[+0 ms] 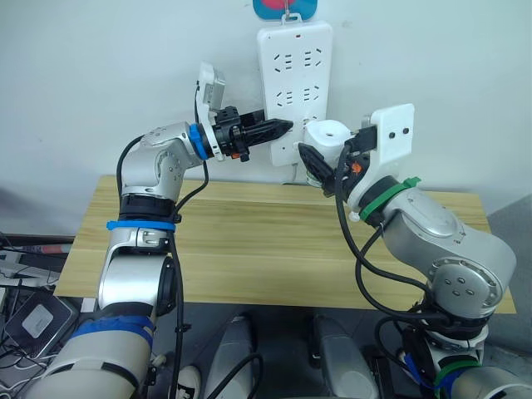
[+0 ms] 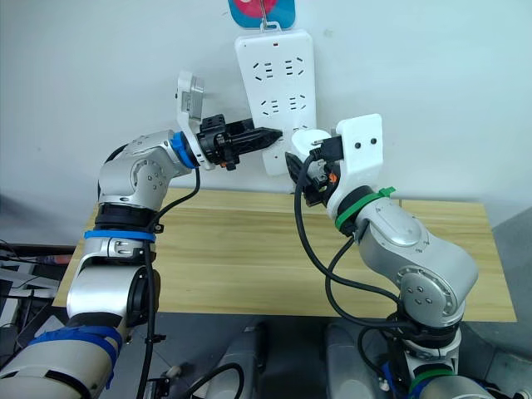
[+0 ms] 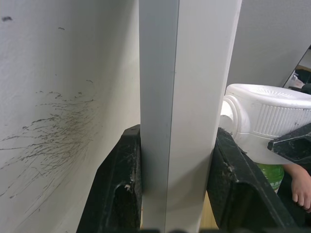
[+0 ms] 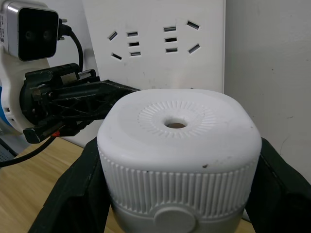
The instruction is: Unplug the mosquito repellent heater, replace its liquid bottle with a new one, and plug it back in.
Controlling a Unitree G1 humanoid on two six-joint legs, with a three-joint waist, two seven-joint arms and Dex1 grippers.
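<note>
Right wrist view: heater (image 4: 177, 165) held between two black fingers (image 4: 73, 194) of the right gripper (image 4: 177, 204), one pad on each flank, closed snugly on it. Smooth white plastic, rounded square on top, with a small round hole at the centre, a sunburst of fine ridges around it, and vertical ribbing down the sides; one tiny dark speck near the front edge. Lower part cut off at the frame edge. Behind it, long white power strip (image 1: 293, 87) hanging flat against the wall (image 1: 100, 75), glossy plastic, rows of slotted sockets on its face. In the head views, heater raised in front of the strip's lower end, close to or touching it, above the far edge of the table (image 1: 249, 241) of pale wood-grain board. Left gripper (image 1: 281, 127) reaching in sideways, black fingers (image 3: 116, 189) clamped on the two faces of the strip's edge, narrow gap taken up by the strip's thickness. Matt wall beside it, scuffed with fine dark scratches. In the left wrist view, a green shape (image 3: 266, 174) below the heater's ribbed cap, mostly hidden, hard to identify. At the strip's top, a red and blue hanger (image 1: 285, 8), cut off by the frame.
</note>
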